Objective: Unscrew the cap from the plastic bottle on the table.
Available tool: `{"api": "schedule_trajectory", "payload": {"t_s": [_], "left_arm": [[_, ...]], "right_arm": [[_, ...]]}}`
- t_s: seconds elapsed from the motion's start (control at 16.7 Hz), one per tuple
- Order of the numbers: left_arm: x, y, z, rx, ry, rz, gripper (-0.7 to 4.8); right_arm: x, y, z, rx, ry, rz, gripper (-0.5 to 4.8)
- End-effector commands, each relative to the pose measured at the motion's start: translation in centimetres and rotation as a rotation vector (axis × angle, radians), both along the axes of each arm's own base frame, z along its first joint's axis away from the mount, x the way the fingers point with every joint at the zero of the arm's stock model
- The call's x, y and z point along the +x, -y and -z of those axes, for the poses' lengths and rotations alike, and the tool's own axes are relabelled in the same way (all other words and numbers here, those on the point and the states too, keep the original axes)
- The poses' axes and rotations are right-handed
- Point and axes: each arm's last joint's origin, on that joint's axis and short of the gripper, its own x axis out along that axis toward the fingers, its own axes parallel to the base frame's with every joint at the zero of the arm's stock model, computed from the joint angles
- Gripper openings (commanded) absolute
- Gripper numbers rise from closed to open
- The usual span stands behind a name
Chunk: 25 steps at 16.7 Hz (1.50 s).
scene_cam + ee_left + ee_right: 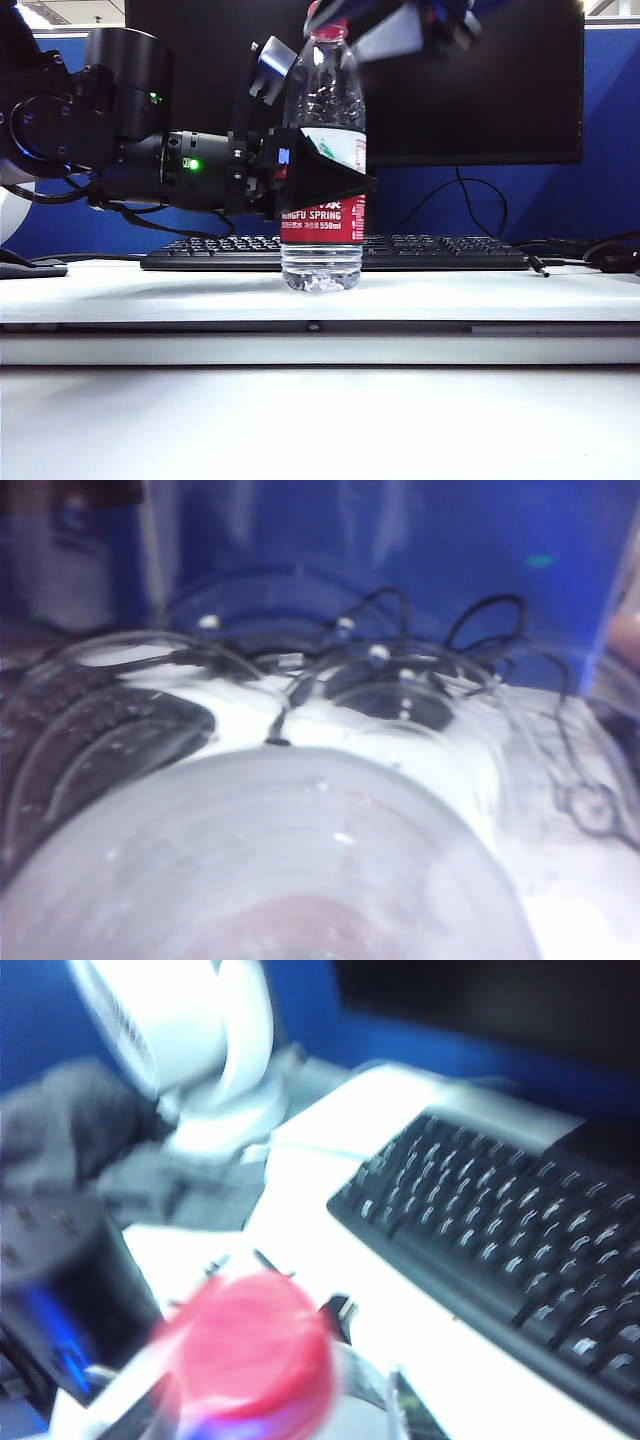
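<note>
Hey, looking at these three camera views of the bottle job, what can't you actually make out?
- Right gripper: exterior view, blurred and cut off by the top edge; open or shut unclear.
- Cap: right wrist view, motion blur; seated or loosened, unclear.
- Left gripper on the plastic bottle: left wrist view shows only blurred bottle, no fingers.

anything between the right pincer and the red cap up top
Nothing visible. The right pincer hovers, blurred, just above and beside the cap, with no object between them. The left pincer clamps the plastic bottle lower down, at its label.
</note>
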Motion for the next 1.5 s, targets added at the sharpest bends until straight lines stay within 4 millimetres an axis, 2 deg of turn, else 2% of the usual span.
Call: {"api": "schedule_trajectory", "payload": {"t_s": [0.06,0.18,0.36,0.6,1.14,1.2,1.32,1.5], "left_arm": [[0.1,0.0,0.1,0.008,-0.017,-0.032,2.76],[0.1,0.0,0.1,0.008,-0.018,-0.032,2.76],[0.1,0.0,0.1,0.007,-0.022,-0.031,2.76],[0.1,0.0,0.1,0.006,-0.024,-0.030,2.76],[0.0,0.0,0.1,0.005,-0.027,-0.005,2.76],[0.0,0.0,0.1,0.005,-0.027,-0.005,2.76],[0.0,0.0,0.1,0.005,-0.027,-0.005,2.76],[0.0,0.0,0.1,0.005,-0.027,-0.005,2.76]], "right_arm": [[-2.5,-1.0,-1.7,0.010,0.073,0.157,2.66],[-4.5,-2.9,-2.0,-0.014,0.123,0.289,2.65],[-5.6,-4.6,-1.6,-0.044,0.177,0.518,2.65],[-4.8,-5.8,-1.0,0.006,0.199,0.545,2.65],[-4.1,-6.6,-0.2,0.022,0.183,0.543,2.60],[-4.1,-6.7,0.0,0.023,0.181,0.541,2.28],[-4.0,-6.8,-0.1,0.033,0.185,0.541,2.09],[-4.0,-6.8,-0.2,0.038,0.187,0.542,1.44]]}}
